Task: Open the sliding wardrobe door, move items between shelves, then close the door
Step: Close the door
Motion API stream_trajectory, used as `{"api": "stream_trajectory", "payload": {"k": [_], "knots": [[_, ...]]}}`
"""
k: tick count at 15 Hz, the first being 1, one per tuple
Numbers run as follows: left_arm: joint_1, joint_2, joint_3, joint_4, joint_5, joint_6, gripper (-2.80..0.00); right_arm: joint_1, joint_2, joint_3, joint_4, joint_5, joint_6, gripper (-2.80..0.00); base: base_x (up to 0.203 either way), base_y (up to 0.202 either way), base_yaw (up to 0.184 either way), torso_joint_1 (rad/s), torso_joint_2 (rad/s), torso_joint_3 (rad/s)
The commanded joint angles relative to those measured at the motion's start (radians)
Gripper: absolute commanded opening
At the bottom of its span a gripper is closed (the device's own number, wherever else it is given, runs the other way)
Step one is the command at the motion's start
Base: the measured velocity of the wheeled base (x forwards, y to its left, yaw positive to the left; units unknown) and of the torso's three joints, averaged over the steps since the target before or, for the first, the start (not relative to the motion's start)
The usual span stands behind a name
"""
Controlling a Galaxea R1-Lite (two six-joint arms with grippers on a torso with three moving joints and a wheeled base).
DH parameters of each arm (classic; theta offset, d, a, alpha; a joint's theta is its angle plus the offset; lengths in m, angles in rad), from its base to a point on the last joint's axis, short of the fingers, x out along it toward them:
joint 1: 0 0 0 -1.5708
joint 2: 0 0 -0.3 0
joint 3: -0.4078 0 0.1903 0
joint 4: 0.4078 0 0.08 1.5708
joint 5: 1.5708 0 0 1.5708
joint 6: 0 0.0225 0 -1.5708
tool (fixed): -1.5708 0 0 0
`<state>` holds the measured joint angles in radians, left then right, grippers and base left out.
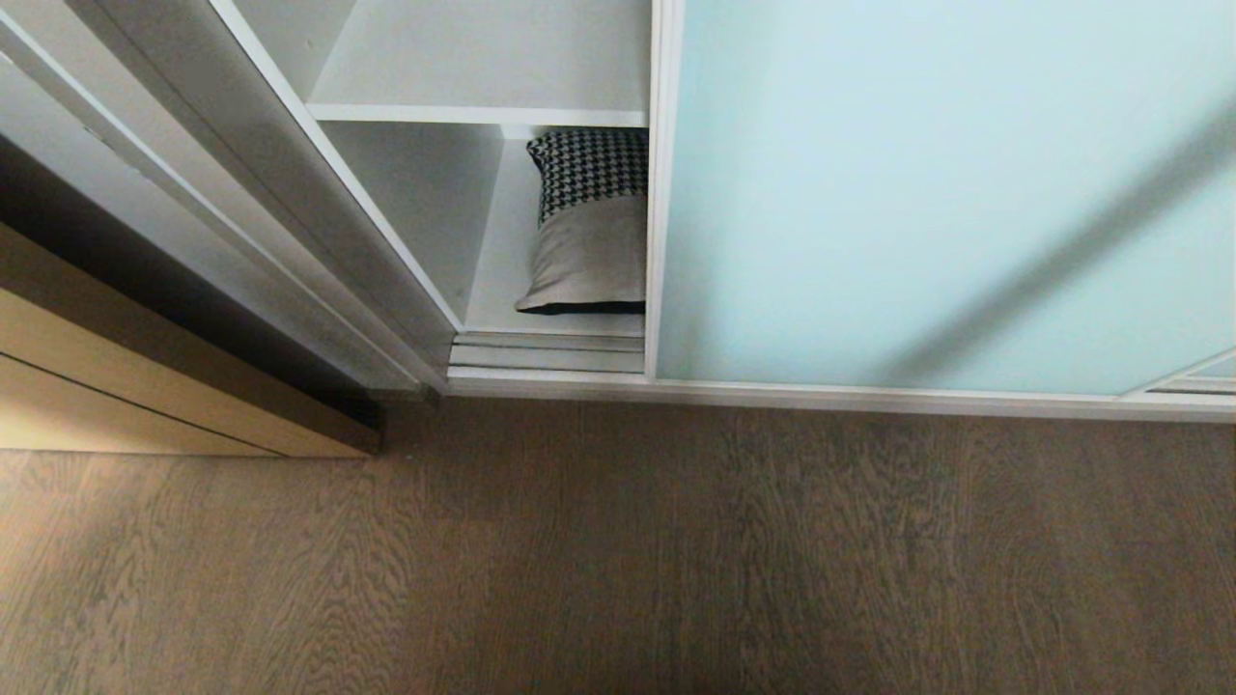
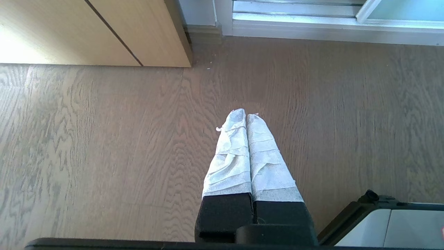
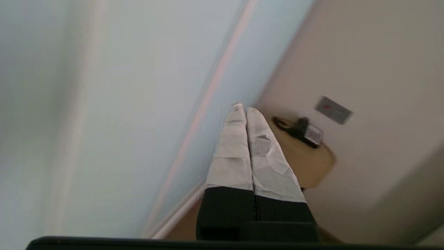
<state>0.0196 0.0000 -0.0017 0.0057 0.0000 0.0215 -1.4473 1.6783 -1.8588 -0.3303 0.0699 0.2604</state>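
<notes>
Left pincer (image 2: 246,116) pressed closed, empty over the floor (image 2: 104,139); right pincer (image 3: 242,109) closed too, empty, facing the sliding wardrobe door (image 1: 946,193); cushion (image 1: 589,227) on bottom shelf (image 1: 492,280).

The cushion (image 1: 591,224) is partly hidden: the door (image 1: 946,193) frame covers its right part, and the shelf (image 1: 478,114) edge cuts its top. The door runs past the top and right edges of the head view. A blurred dark streak crosses the glass at right; what casts it cannot be told. In the right wrist view, the door is smeared, and a small dark object (image 3: 300,130) on a round tan surface is too blurred to identify.
</notes>
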Motion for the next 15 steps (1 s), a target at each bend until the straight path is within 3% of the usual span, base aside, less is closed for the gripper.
{"api": "stream_trajectory", "payload": {"k": [1, 3, 5, 9, 12, 15], "knots": [[0.000, 0.002, 0.000, 0.000, 0.000, 0.000, -2.80, -0.016, 0.189, -0.074, -0.012, -0.002, -0.013, -2.80, 0.000, 0.000, 0.000, 0.000, 0.00, 0.000], [0.000, 0.002, 0.000, 0.000, 0.000, 0.000, -2.80, 0.007, 0.238, -0.081, -0.009, 0.045, -0.001, -2.80, 0.000, 0.000, 0.000, 0.000, 0.00, 0.000], [0.000, 0.002, 0.000, 0.000, 0.000, 0.000, -2.80, 0.028, 0.265, -0.066, -0.006, 0.128, 0.087, -2.80, 0.000, 0.000, 0.000, 0.000, 0.00, 0.000], [0.000, 0.002, 0.000, 0.000, 0.000, 0.000, -2.80, 0.115, 0.335, -0.063, -0.013, 0.175, 0.280, -2.80, 0.000, 0.000, 0.000, 0.000, 0.00, 0.000], [0.000, 0.002, 0.000, 0.000, 0.000, 0.000, -2.80, 0.129, 0.379, -0.068, -0.017, 0.252, 0.326, -2.80, 0.000, 0.000, 0.000, 0.000, 0.00, 0.000], [0.000, 0.002, 0.000, 0.000, 0.000, 0.000, -2.80, 0.165, 0.408, -0.066, -0.019, 0.258, 0.366, -2.80, 0.000, 0.000, 0.000, 0.000, 0.00, 0.000]]}}
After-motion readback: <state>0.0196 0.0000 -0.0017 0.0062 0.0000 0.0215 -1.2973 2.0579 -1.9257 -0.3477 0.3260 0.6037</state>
